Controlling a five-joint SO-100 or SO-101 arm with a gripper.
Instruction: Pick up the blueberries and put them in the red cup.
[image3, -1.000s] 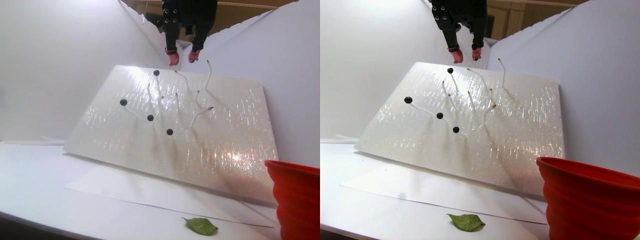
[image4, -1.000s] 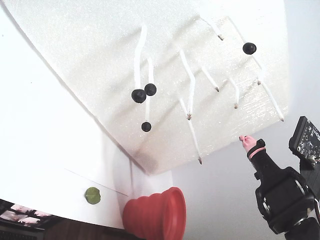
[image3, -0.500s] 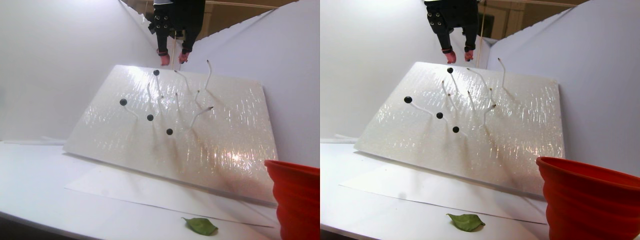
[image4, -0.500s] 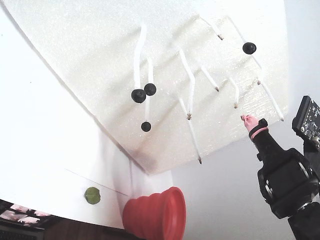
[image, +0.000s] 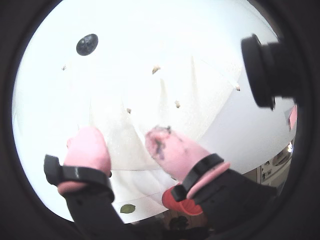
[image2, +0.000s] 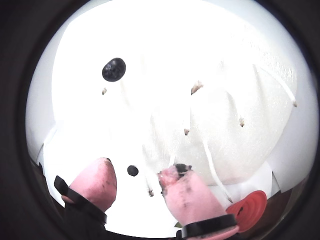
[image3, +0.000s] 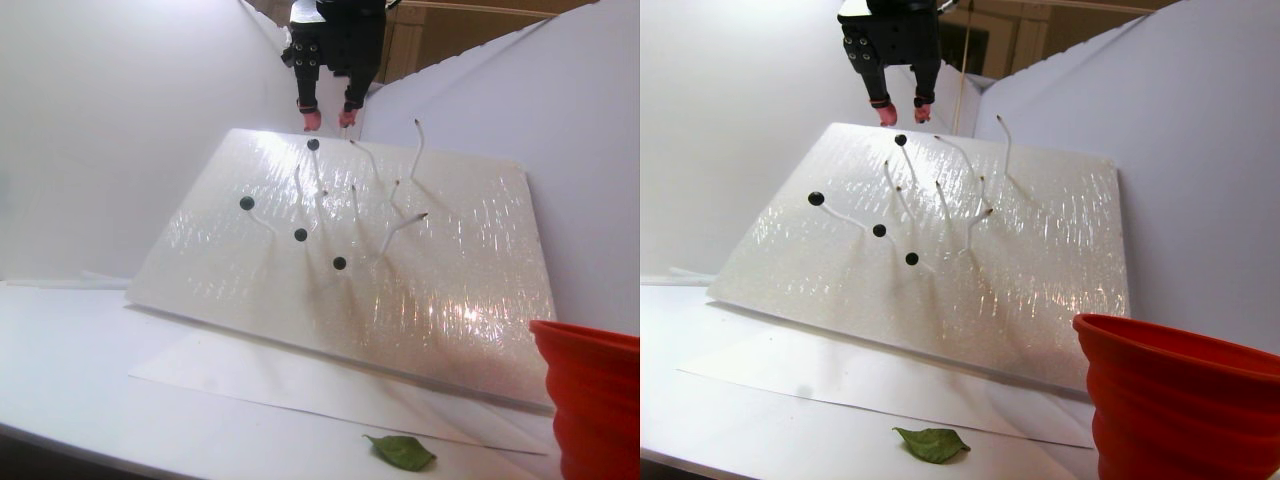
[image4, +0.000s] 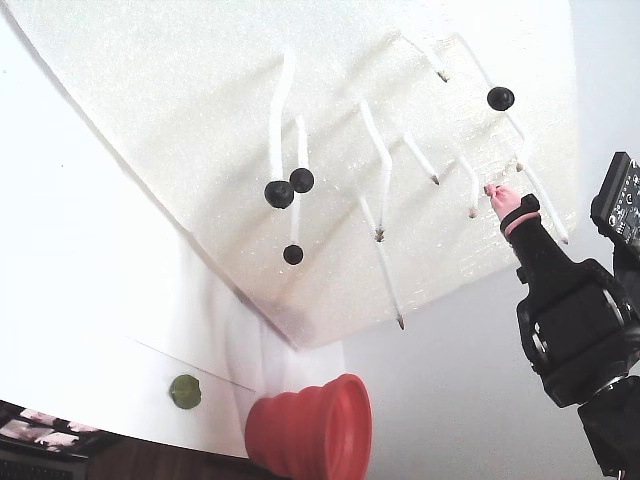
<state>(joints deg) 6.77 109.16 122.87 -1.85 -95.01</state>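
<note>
Gripper at top of left half of stereo pair view, pink-tipped fingers spread, nothing between them; hangs above upper edge of tilted white foam board. Four blueberries on white stalks in board's upper-left part; topmost berry just below fingertips. In fixed view, gripper at right edge, near top-right berry. Red cup at lower right of stereo view, upright on table, well apart from berries. Green leaf at bottom centre.
</note>
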